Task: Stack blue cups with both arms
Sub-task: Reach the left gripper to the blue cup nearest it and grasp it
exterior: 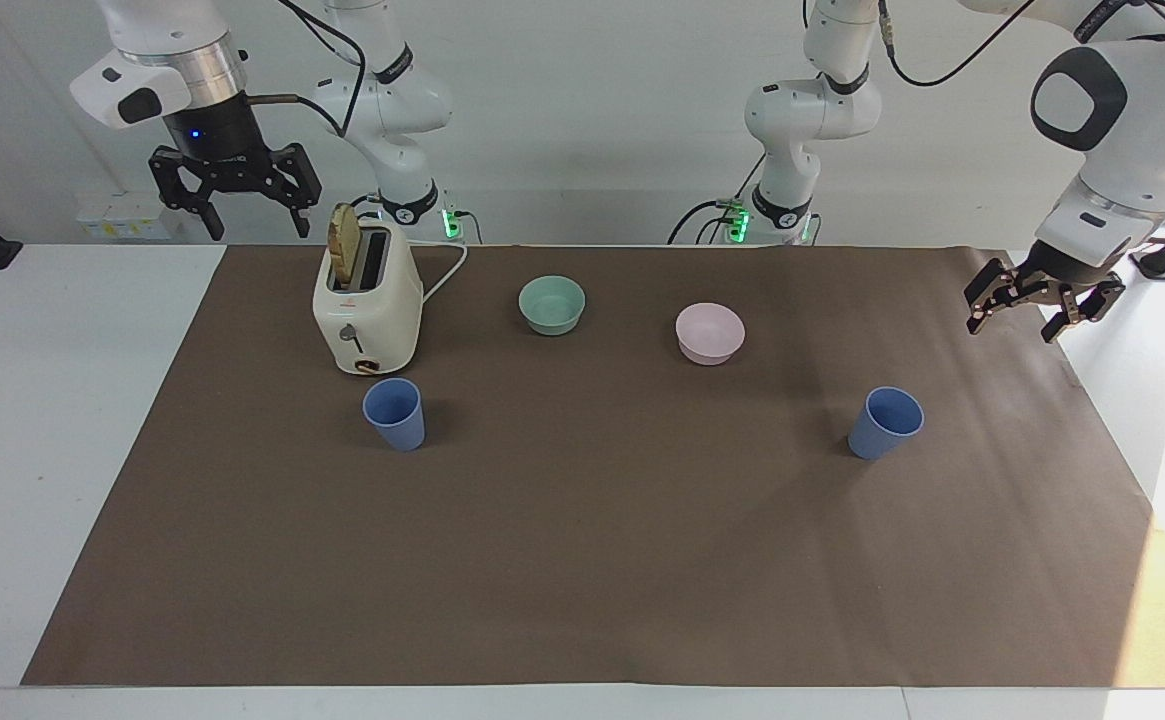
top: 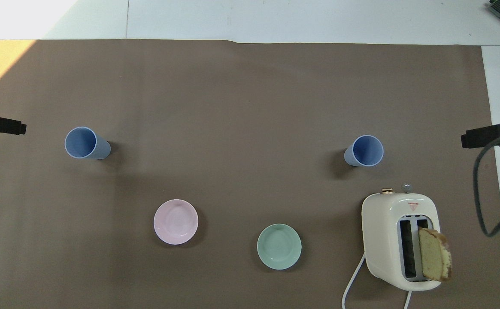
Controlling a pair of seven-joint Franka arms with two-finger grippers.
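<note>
Now | blue cups (exterior: 394, 412) (exterior: 885, 422) | upright, apart, unstacked, matte periwinkle

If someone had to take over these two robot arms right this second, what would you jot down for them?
Left gripper: open, empty, raised over the brown mat's edge at its own end.
Right gripper: open, empty, waiting high beside the cream toaster.
Two matte blue plastic cups, both upright and apart: one by the toaster, the other toward the left arm's end.
Done: nothing gripped or stacked.
Left: grasp the cups and nest them.
</note>
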